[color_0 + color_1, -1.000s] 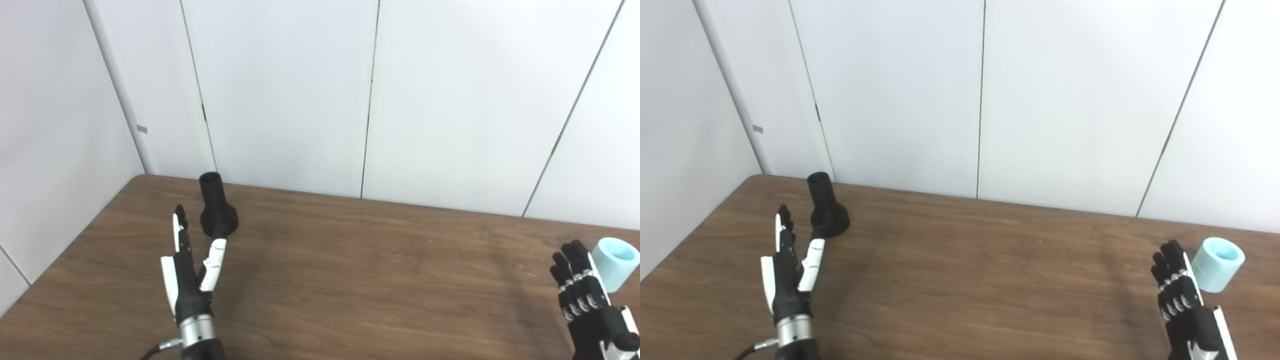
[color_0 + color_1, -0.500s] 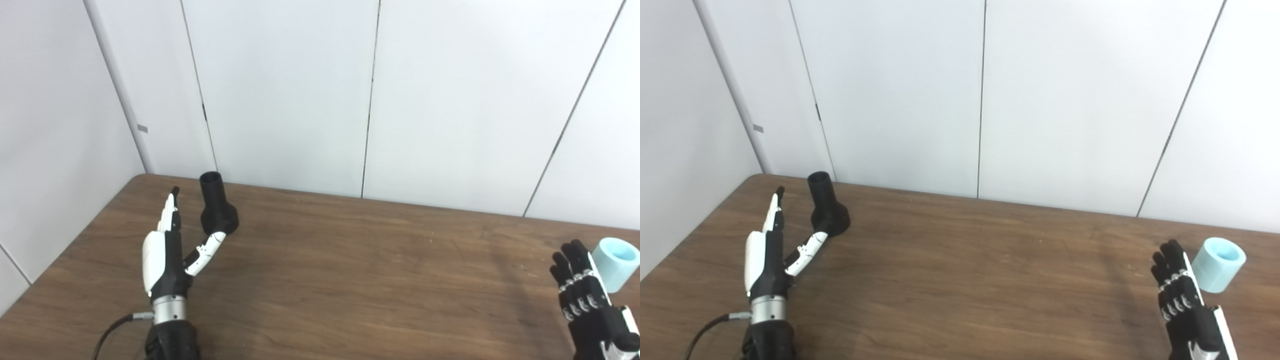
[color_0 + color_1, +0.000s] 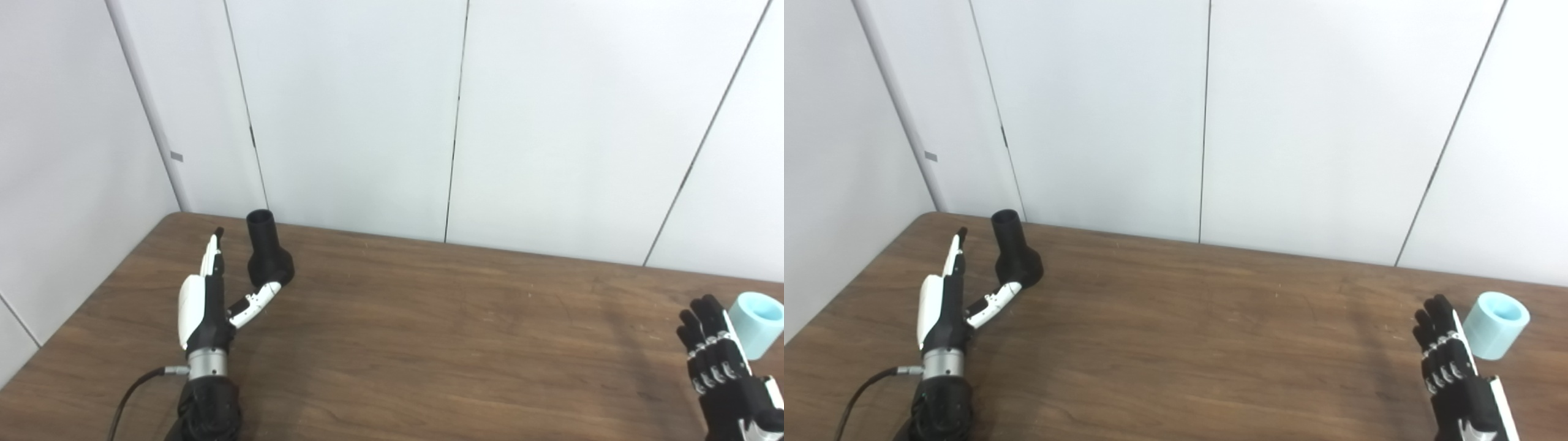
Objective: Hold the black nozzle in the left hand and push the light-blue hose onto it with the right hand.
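Note:
The black nozzle [image 3: 267,256] stands upright on its wide base at the far left of the brown table [image 3: 429,331], narrow mouth up. My left hand [image 3: 205,297] is open just in front and to the left of it, fingers straight and pointing away, thumb spread toward the nozzle's base. The light-blue hose piece [image 3: 1494,324], a short cylinder, lies at the far right. My right hand [image 3: 1451,373] is open beside it on its left, fingers pointing up, holding nothing.
White wall panels [image 3: 453,122] rise right behind the table's far edge and along its left side. A cable [image 3: 863,389] trails from my left wrist.
My left hand has turned its white back toward the camera, moved a little left and forward, and spread its thumb toward the nozzle. The right hand and hose stay put.

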`<act>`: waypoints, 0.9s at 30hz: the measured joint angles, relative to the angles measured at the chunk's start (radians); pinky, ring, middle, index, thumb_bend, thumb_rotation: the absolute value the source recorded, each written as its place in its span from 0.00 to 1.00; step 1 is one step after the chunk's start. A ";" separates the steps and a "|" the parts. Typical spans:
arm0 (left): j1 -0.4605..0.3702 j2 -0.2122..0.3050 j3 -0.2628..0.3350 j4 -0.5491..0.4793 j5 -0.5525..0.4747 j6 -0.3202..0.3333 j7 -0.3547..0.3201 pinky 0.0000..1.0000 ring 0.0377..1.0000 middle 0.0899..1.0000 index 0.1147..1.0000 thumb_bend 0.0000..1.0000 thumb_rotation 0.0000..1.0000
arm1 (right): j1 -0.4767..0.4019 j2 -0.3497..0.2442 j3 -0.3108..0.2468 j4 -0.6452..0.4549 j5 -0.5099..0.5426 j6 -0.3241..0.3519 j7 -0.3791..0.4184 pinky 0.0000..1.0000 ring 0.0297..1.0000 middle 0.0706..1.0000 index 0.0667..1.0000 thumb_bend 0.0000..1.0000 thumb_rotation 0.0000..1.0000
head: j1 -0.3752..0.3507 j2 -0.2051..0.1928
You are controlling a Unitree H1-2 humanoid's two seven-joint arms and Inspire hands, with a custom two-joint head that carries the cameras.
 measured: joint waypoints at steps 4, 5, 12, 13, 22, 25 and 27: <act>-0.030 0.013 -0.005 0.050 0.002 -0.004 0.008 0.91 0.98 0.97 0.97 0.63 0.49 | 0.002 0.000 0.000 -0.004 -0.003 0.004 0.000 1.00 1.00 1.00 1.00 0.80 1.00 | -0.002 0.003; -0.038 0.018 -0.006 0.063 0.003 -0.004 0.009 0.90 0.98 0.97 0.96 0.63 0.48 | 0.002 0.000 0.000 -0.005 -0.003 0.005 0.000 1.00 1.00 1.00 1.00 0.79 1.00 | -0.002 0.005; -0.060 0.029 -0.017 0.092 0.009 0.002 0.012 0.88 0.97 0.96 0.91 0.64 0.48 | 0.005 -0.001 0.000 -0.009 -0.006 0.012 -0.001 1.00 1.00 1.00 1.00 0.79 1.00 | 0.005 0.008; -0.061 0.029 -0.017 0.093 0.010 0.004 0.012 0.88 0.97 0.96 0.90 0.64 0.48 | 0.005 -0.001 0.000 -0.010 -0.006 0.013 -0.001 1.00 1.00 1.00 1.00 0.79 1.00 | 0.005 0.008; -0.095 0.029 -0.007 0.142 -0.001 0.032 0.015 0.89 0.96 0.94 0.79 0.64 0.49 | 0.005 -0.001 0.001 -0.010 -0.010 0.016 -0.001 1.00 1.00 1.00 1.00 0.79 1.00 | 0.002 0.009; -0.106 0.031 -0.007 0.159 -0.003 0.032 0.017 0.88 0.95 0.93 0.78 0.64 0.49 | 0.005 -0.001 0.001 -0.010 -0.010 0.016 -0.001 1.00 1.00 1.00 1.00 0.78 1.00 | 0.000 0.011; -0.109 0.033 -0.007 0.165 -0.003 0.033 0.017 0.87 0.94 0.92 0.76 0.65 0.50 | 0.005 0.000 0.001 -0.012 -0.010 0.016 -0.001 1.00 1.00 1.00 1.00 0.79 1.00 | -0.002 0.012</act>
